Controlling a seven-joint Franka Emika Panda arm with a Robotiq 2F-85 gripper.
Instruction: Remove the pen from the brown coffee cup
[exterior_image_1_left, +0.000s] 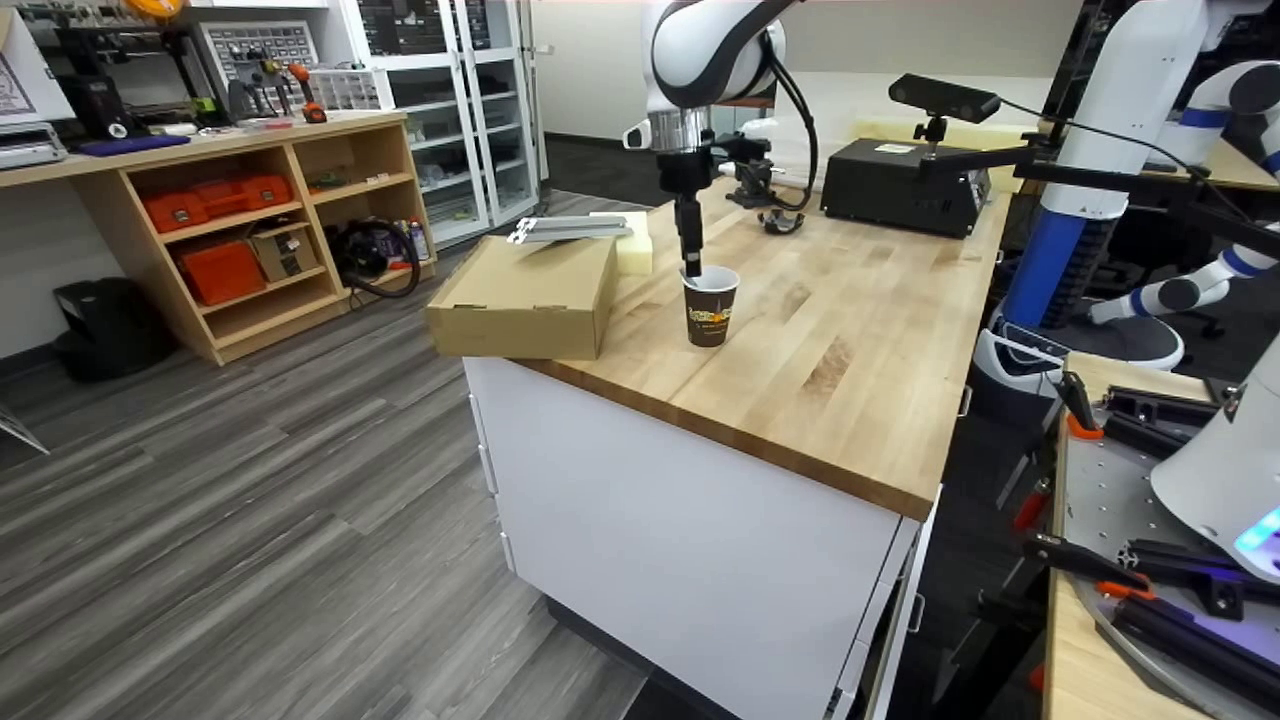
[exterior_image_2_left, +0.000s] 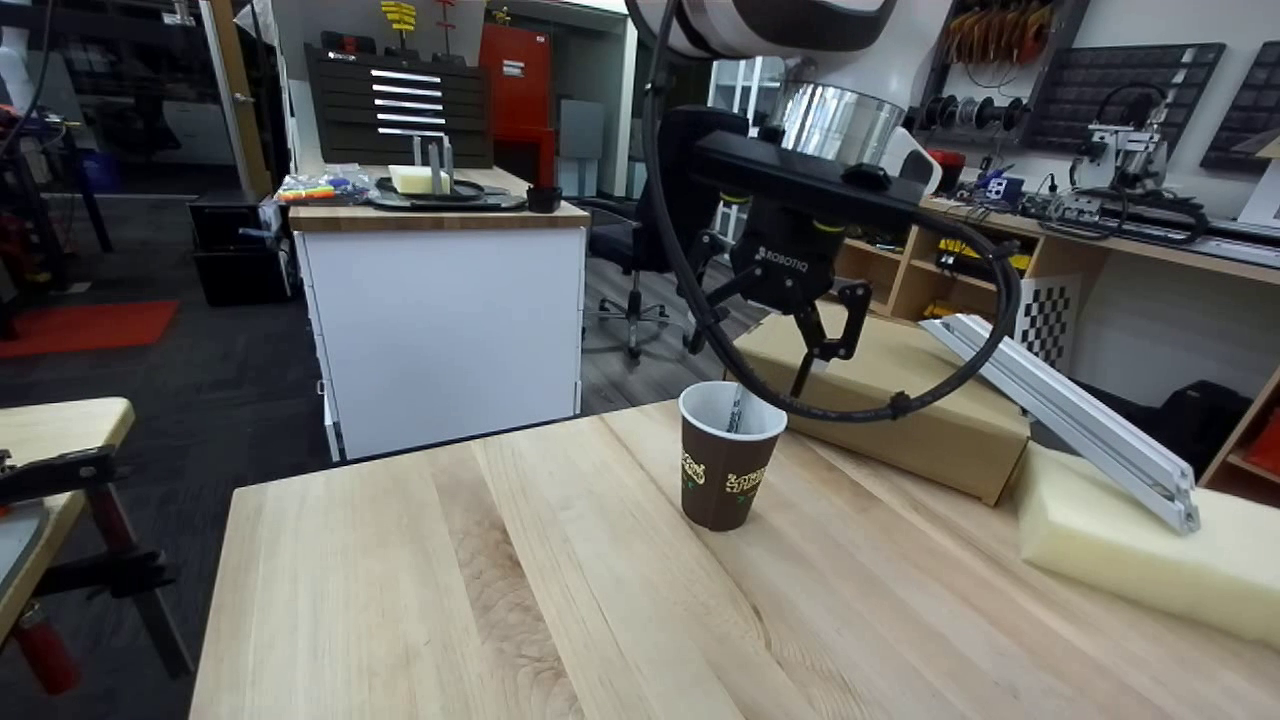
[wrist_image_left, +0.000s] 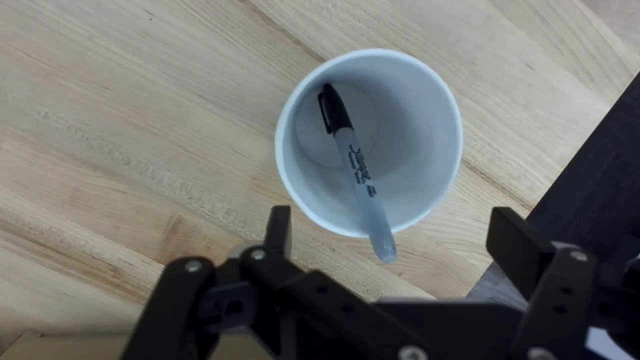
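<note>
Pen (wrist_image_left: 362, 175) leans toward the gripper (wrist_image_left: 392, 227); jaws spread, nothing held.
It's inside the brown coffee cup (exterior_image_2_left: 722, 485), cap end down at the base, plain end poking over the rim on the gripper's side. Long axis runs roughly crosswise to the closing line, so a straight squeeze should take the barrel. In the wrist view the tail shows between the fingers (wrist_image_left: 278, 232), clear of both. From where I'm standing, can't tell whether they sit low enough.
</note>
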